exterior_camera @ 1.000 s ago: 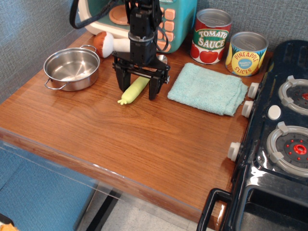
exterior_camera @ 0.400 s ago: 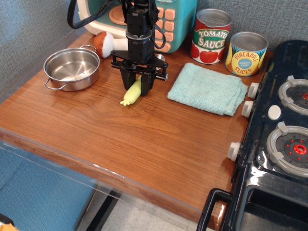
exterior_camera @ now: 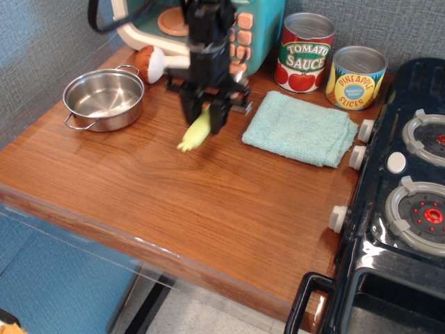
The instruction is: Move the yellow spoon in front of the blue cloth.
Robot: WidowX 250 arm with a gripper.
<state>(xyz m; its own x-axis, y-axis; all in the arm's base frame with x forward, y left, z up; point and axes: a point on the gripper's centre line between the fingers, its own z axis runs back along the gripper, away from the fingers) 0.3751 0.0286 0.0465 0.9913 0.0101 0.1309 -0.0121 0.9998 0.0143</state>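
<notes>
The yellow spoon (exterior_camera: 195,133) has a pale yellow-green handle with a lobed tip pointing down-left; its silver bowl is hidden behind the gripper. My black gripper (exterior_camera: 205,120) is shut on the spoon's upper handle and holds it tilted, slightly above the wooden table (exterior_camera: 208,202). The image is a little blurred there. The blue cloth (exterior_camera: 300,128), a folded aqua towel, lies flat just to the right of the gripper.
A steel pot (exterior_camera: 104,99) sits at the left. A brown-capped mushroom toy (exterior_camera: 153,62) and a teal toy appliance (exterior_camera: 250,28) stand behind the gripper. A tomato sauce can (exterior_camera: 305,52) and pineapple can (exterior_camera: 355,77) stand behind the cloth. A toy stove (exterior_camera: 410,202) borders the right.
The gripper's jaws closed on the spoon handle, then lifted it off the table; the spoon's tip now hangs a little higher and to the right.
</notes>
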